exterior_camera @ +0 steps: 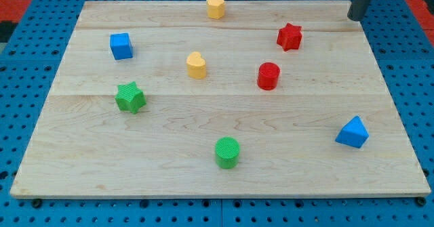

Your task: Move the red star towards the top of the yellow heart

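Arm: single dark rod, entering from view's top right corner, slightly tilted, upper part cut off by frame edge. My tip: lower end of rod, at board's top right corner. All blocks lie toward view's left and bottom of my tip; it touches none.

On the wooden board, the rod's tip rests at the view's top right corner, well apart from the red star, which lies to its lower left. The yellow heart sits left of the red cylinder, with a yellow hexagonal block near the top edge. A blue cube and green star occupy the left side, a green cylinder the bottom middle, and a blue triangular block the lower right.
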Action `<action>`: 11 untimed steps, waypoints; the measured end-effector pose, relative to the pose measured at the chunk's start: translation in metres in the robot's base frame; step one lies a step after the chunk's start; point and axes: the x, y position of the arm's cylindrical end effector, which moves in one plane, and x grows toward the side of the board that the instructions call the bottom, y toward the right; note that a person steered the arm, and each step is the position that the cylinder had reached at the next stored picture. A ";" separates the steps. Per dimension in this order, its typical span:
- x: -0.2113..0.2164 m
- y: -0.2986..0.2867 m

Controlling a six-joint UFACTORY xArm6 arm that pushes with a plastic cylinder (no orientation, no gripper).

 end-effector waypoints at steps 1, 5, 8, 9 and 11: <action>0.000 -0.017; 0.074 -0.128; 0.061 -0.130; 0.044 -0.131; 0.053 -0.200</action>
